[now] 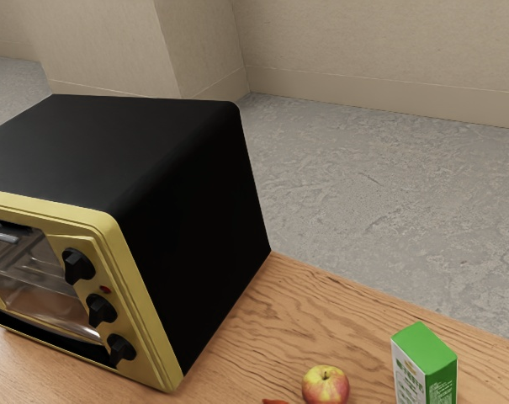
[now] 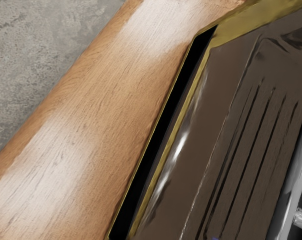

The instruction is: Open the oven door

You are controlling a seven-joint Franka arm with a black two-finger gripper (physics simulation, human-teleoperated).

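Wooden tabletop (image 1: 262,337) bears the oven (image 1: 195,219), but how open the pincer is or what it holds, I cannot tell.

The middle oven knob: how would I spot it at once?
Find the big black oven, then the yellow front. Beside the glass window stand three black knobs in a column. The middle knob sits just under the red light, with one neighbour above and one below.

"Where's the oven (image 1: 187,210)?"
"On the table (image 1: 309,299), at the exterior view's left, knobs (image 1: 101,310) beside its door (image 1: 39,299)."
"And the apple (image 1: 326,384)?"
"Lower edge, right of centre. The carton (image 1: 436,366) stands near it, farther right."
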